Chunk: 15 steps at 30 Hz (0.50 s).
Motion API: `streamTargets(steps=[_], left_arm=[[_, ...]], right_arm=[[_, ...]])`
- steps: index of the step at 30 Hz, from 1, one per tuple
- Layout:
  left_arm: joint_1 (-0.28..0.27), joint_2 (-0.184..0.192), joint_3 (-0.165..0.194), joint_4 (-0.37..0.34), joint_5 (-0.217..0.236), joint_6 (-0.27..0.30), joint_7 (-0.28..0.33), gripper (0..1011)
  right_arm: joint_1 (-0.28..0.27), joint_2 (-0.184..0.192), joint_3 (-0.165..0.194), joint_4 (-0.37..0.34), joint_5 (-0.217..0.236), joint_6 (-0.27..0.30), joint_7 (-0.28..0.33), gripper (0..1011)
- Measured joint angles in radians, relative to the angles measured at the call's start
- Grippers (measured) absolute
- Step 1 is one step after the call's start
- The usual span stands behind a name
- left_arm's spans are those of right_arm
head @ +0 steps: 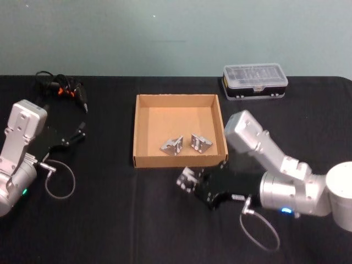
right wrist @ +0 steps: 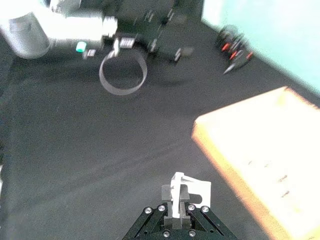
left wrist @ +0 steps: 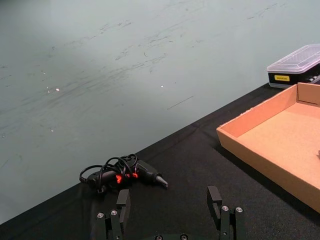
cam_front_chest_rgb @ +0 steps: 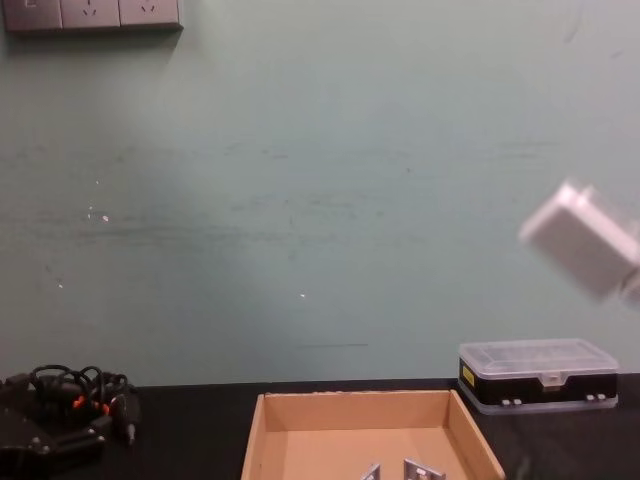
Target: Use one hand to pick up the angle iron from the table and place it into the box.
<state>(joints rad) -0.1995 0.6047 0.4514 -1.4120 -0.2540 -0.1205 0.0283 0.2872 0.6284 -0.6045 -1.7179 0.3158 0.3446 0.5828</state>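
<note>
Already in the box: two angle irons point(head: 171, 146) and point(head: 201, 142) lay side by side on the floor of the box point(head: 144, 162), toward its near wall.
Piece in hand: the right gripper point(head: 192, 183) was clamped on a third angle iron point(head: 186, 179), just outside the box's near wall toward its right corner; the right wrist view showed the bracket point(right wrist: 185, 192) pinched between the fingertips.
Height of that piece: I could not tell whether it was touching the counter point(head: 110, 220) or slightly raised.
Left to do: by my reading, carry the held piece over the near wall and release it inside.
Left gripper point(head: 70, 137): parked over the counter's left side with its fingers point(left wrist: 122, 201) spread wide, holding nothing.
Hard to make out: the box's floor was blown out to white in the right wrist view; the chest view cut off the near part of the box and showed just the tips of the pieces inside.
Bystanders: a black case point(head: 254, 81) with a clear lid behind the box, and a corded tool point(head: 63, 91) at far left.
</note>
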Motion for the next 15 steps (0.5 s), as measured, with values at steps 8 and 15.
streamTargets(steps=[8,15], left_arm=[[0.0,0.0,0.0,0.0,0.0,0.0,0.0,1012],[0.0,0.0,0.0,0.0,0.0,0.0,0.0,1011]], right_arm=[[0.008,0.007,0.098,-0.07,0.034,-0.007,-0.069,86],[0.057,-0.032,0.127,-0.038,0.03,-0.012,-0.111,86]])
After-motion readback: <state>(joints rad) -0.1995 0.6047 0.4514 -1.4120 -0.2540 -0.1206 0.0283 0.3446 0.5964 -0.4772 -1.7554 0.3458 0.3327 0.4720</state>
